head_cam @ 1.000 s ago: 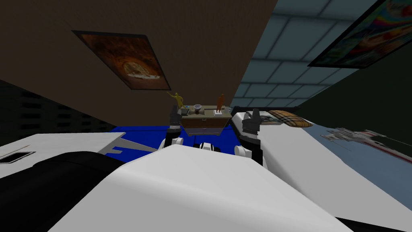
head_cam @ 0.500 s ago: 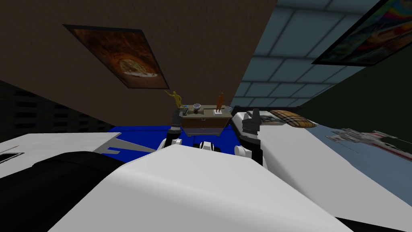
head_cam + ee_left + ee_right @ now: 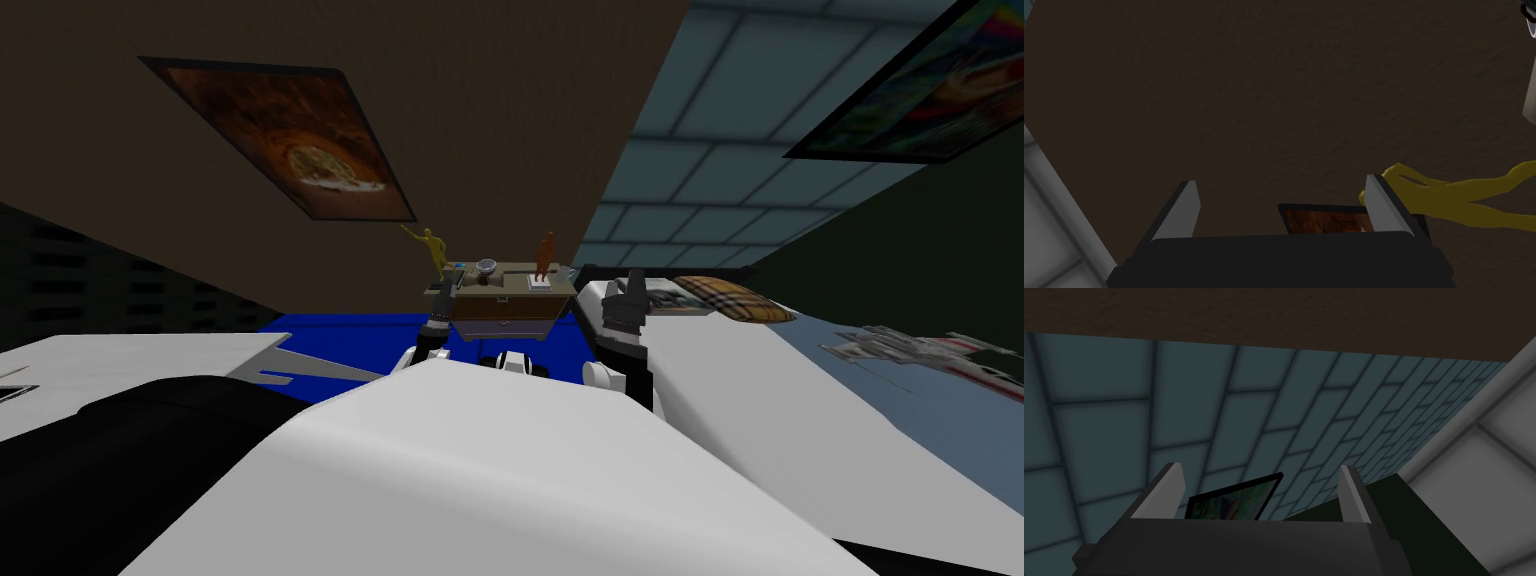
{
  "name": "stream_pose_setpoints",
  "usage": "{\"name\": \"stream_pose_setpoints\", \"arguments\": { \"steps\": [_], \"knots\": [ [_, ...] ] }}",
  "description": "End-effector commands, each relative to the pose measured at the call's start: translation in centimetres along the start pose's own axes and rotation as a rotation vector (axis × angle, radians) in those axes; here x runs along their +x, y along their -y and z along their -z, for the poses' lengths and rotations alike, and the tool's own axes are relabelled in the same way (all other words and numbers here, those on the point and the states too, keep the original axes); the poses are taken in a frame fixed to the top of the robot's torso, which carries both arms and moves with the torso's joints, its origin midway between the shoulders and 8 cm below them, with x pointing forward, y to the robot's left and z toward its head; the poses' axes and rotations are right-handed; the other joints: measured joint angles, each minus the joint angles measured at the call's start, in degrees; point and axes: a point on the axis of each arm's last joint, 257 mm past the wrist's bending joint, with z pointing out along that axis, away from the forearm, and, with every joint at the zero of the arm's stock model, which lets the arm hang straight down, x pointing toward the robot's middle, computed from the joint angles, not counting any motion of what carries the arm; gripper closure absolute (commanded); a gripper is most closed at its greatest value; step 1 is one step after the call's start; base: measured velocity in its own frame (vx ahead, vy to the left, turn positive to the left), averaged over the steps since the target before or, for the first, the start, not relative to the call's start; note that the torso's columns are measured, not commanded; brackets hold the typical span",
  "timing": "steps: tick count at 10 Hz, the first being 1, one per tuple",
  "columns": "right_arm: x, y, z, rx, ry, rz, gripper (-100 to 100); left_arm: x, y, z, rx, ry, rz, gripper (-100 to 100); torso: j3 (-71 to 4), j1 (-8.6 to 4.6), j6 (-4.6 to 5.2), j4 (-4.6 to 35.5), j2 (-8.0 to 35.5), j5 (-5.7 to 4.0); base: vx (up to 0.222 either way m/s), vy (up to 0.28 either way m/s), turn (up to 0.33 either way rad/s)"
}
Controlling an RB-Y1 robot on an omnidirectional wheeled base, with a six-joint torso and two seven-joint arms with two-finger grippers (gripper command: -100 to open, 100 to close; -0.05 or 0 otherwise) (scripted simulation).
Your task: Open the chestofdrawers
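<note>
The chest of drawers [image 3: 508,308] stands small ahead of me, brown with a paler top and two drawer fronts, both shut. On its top are a yellow figurine [image 3: 434,248], a bowl [image 3: 486,266] and an orange figurine [image 3: 545,256]. My left gripper [image 3: 441,292] is raised at the chest's left top corner. In the left wrist view it [image 3: 1281,200] is open and holds nothing, with the yellow figurine [image 3: 1464,200] just beside one finger. My right gripper [image 3: 622,286] is held up to the right of the chest, open [image 3: 1259,488] and empty.
A bed [image 3: 760,400] with a white cover and a plaid pillow [image 3: 735,298] runs along the right of the chest. A white desk [image 3: 140,352] lies at the left. Blue floor [image 3: 340,335] stretches between me and the chest. A brown wall with a framed picture [image 3: 290,140] rises behind.
The whole head view has shifted, the framed picture sliding left, so I have moved a little. My left gripper now sits lower and nearer the chest's corner. The right arm holds still.
</note>
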Motion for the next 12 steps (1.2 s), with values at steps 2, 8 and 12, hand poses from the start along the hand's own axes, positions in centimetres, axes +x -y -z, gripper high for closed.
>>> {"name": "stream_pose_setpoints", "arguments": {
  "steps": [2, 8, 12],
  "knots": [
    [0.0, 0.0, 0.0, 0.000, 0.000, 0.000, 0, 0.4, -2.4, 1.2, -0.016, -0.030, -0.027, -100, 0.1, 0.00, 0.00, 0.0, 0.1, 0.00, 0.056, -0.033, 0.012],
    [0.0, 0.0, 0.0, 0.000, 0.000, 0.000, 0, 1.0, -6.8, 4.2, -0.069, -0.068, -0.059, -100, 0.0, 0.02, 0.00, 0.0, 0.1, 0.00, 0.061, -0.038, 0.011],
    [0.0, 0.0, 0.0, 0.000, 0.000, 0.000, 0, 1.3, -9.1, 6.1, -0.102, -0.082, -0.071, -100, 0.0, -0.03, 0.00, 0.0, -0.1, -0.01, 0.058, -0.031, 0.011]
  ]
}}
